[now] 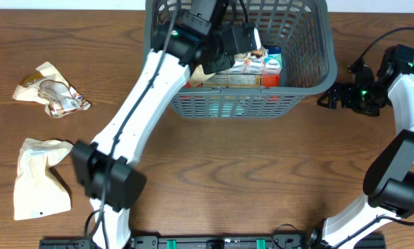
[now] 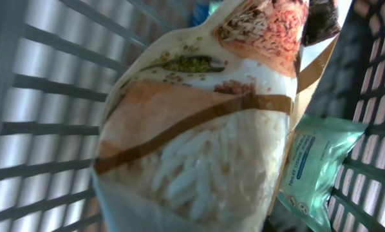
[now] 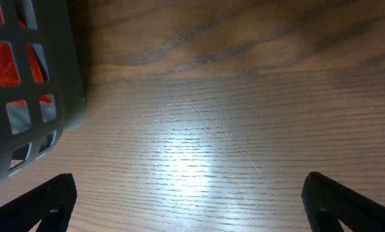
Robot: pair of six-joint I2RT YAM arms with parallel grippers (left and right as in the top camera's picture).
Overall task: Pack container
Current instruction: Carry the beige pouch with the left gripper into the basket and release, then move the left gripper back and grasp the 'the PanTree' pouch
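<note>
Container (image 1: 290, 104): far-centre of table (image 1: 262, 173), dark grey, lattice walls.
Nearest, left side: flat cream pouch (image 1: 39, 176) lying on table.
Farther back, same side: crumpled pouch (image 1: 51, 90), apart from first.
Right tool (image 1: 329, 97): released, fingers wide apart, low over bare wood just beside container's near right corner, grasping nothing.
Inside container: cartons (image 1: 262, 66) in row along near wall; green packet (image 2: 315, 167) against lattice.
Left tool (image 1: 238, 41): down inside container, clenched on rice pouch (image 2: 205, 129); fingers hidden behind pouch in wrist view.
</note>
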